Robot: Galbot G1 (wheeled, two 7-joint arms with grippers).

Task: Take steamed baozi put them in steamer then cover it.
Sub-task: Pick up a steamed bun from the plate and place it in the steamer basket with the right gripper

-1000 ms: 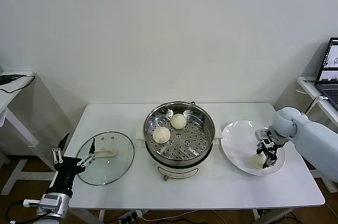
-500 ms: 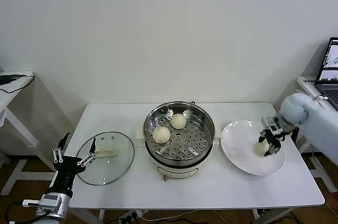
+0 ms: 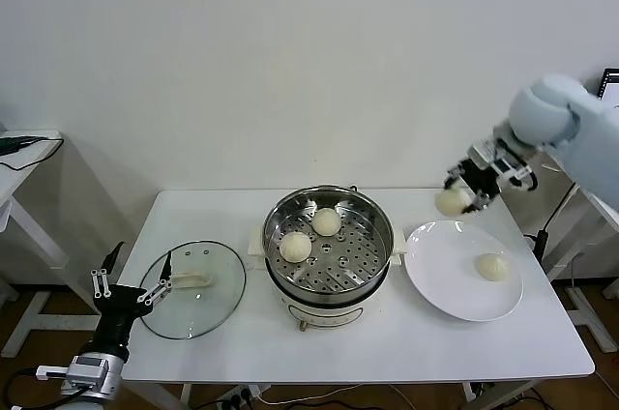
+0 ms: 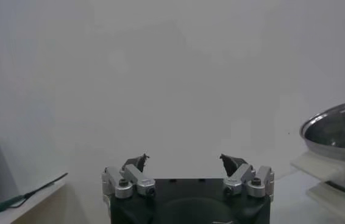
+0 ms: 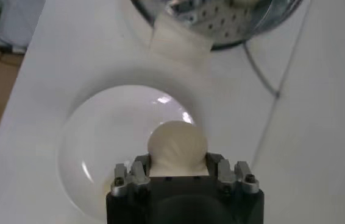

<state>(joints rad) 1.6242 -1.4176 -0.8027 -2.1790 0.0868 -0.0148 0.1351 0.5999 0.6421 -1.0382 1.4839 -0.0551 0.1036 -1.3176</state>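
Note:
My right gripper [image 3: 456,194] hangs in the air above the far edge of the white plate [image 3: 440,270], shut on a cream baozi [image 3: 450,202]. In the right wrist view that baozi [image 5: 177,145] fills the gap between the fingers [image 5: 137,171], with the plate [image 5: 99,140] below it. Another baozi [image 3: 492,267] lies on the plate. Two baozi [image 3: 327,221] [image 3: 295,247] rest on the perforated tray of the steel steamer [image 3: 329,190] at mid-table. The glass cover [image 3: 193,277] lies flat to its left. My left gripper [image 3: 131,292] stands open and empty by the table's left front corner.
A laptop edge [image 3: 611,86] shows at the far right and a side table [image 3: 24,154] with a cable at the far left. The steamer's rim and white handle [image 4: 337,131] show in the left wrist view. The table's front edge is near.
My right gripper has lifted the baozi off the plate, rising and moving back and left toward the steamer. A second baozi on the plate is now uncovered. The left arm has barely moved.

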